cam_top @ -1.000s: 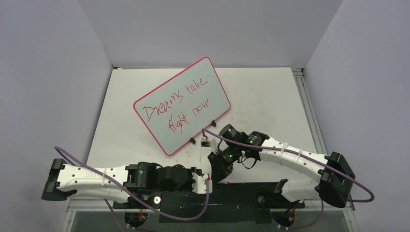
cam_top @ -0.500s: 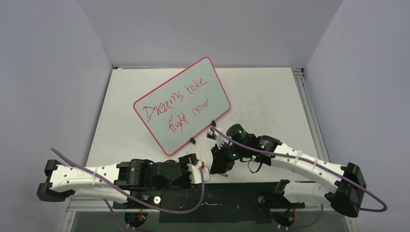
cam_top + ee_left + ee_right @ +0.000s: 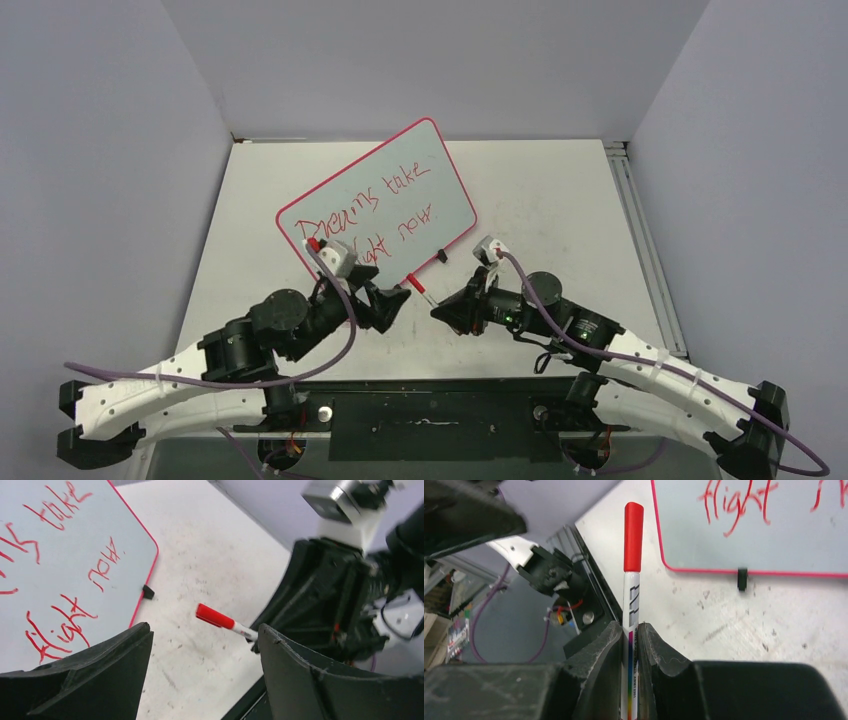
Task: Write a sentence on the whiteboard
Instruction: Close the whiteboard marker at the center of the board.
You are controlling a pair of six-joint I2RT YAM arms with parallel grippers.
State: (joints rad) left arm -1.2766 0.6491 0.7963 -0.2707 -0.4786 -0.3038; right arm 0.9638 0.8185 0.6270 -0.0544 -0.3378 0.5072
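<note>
The whiteboard point(image 3: 375, 200) lies askew on the table, red-rimmed, with "Dreams take flight now" written on it in red. It also shows in the left wrist view point(image 3: 60, 565) and the right wrist view point(image 3: 774, 525). My right gripper point(image 3: 441, 310) point(image 3: 630, 627) is shut on a white marker point(image 3: 420, 289) point(image 3: 632, 580) whose red cap points up and left, just off the board's near edge. My left gripper point(image 3: 388, 303) point(image 3: 204, 630) stands open close to the left of the marker point(image 3: 220, 620), with only bare table between its fingers.
Two black clip feet point(image 3: 441, 256) point(image 3: 742, 578) stick out from the board's near long edge. A black base rail point(image 3: 430, 405) runs along the near table edge. A metal rail point(image 3: 640, 230) lines the right side. Grey walls close in on three sides.
My left arm swung up from the near edge toward the board and its jaws opened. My right arm stretched out and turned, carrying the marker up and toward the board.
</note>
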